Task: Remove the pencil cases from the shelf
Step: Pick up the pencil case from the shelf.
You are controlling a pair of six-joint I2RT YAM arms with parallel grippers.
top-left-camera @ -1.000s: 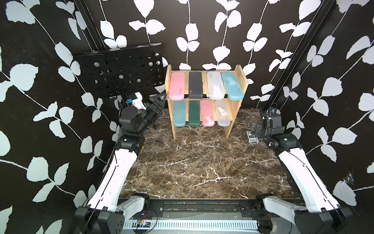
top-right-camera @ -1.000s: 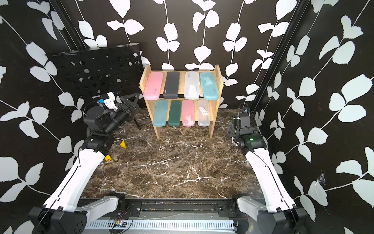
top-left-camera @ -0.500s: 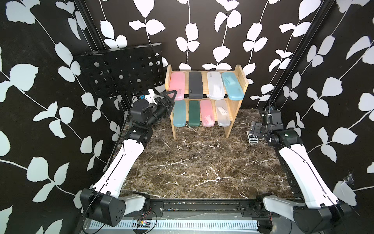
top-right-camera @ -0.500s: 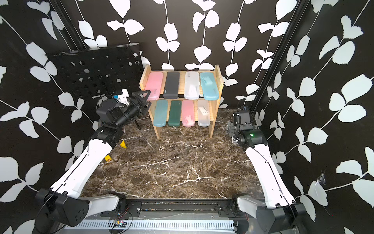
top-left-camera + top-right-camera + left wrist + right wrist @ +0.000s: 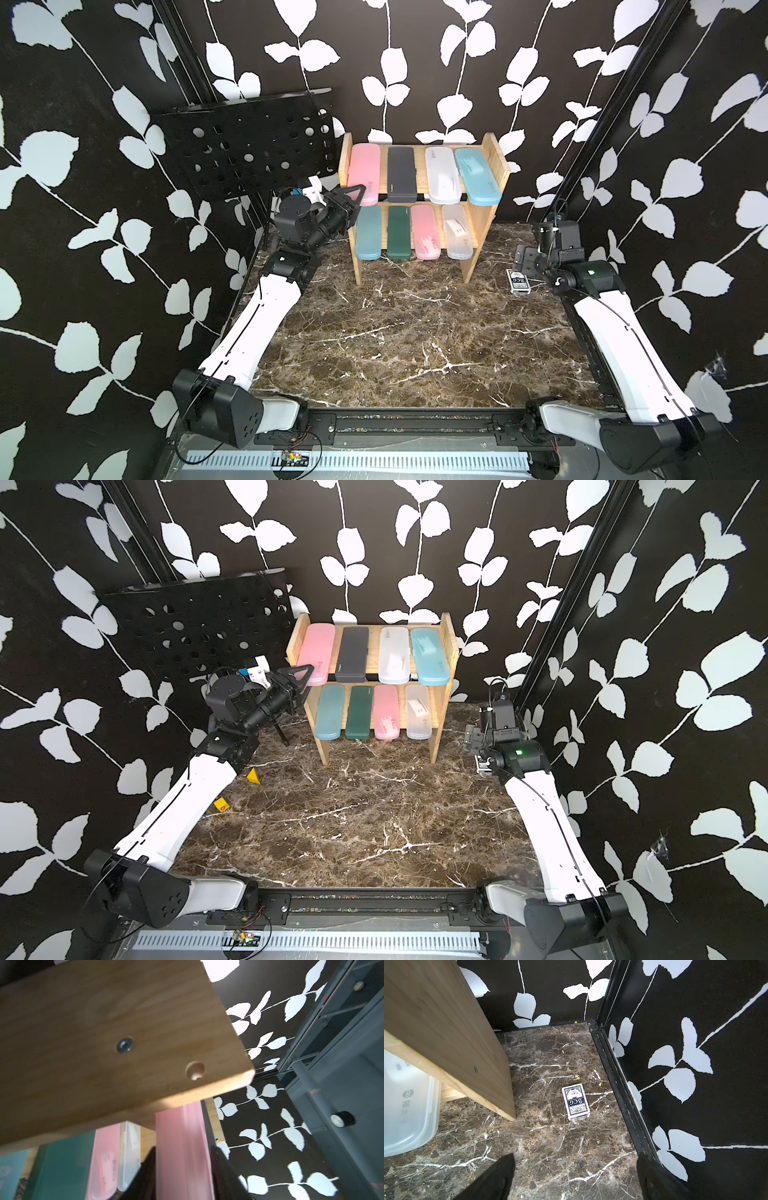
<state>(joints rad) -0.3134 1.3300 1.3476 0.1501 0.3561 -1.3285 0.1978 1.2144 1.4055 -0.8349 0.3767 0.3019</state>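
Up at the shelf point(image 5: 495, 166), the left hand point(image 5: 362, 189) was pinching the near end of the upper pink case point(image 5: 365, 166), one finger pressed on each long side. Beyond the hand on that tier lay the black case point(image 5: 402, 174), the upper clear case point(image 5: 442, 174) and the light blue case point(image 5: 476, 176). Under the hand, the teal case point(image 5: 369, 232), dark green case point(image 5: 400, 232), lower pink case point(image 5: 424, 232) and lower clear case point(image 5: 457, 230) filled the bottom tier. The right hand point(image 5: 575, 1155) hovered with fingers spread wide, empty, over the surface point(image 5: 550, 1142), a deck of cards point(image 5: 575, 1102) just ahead of it.
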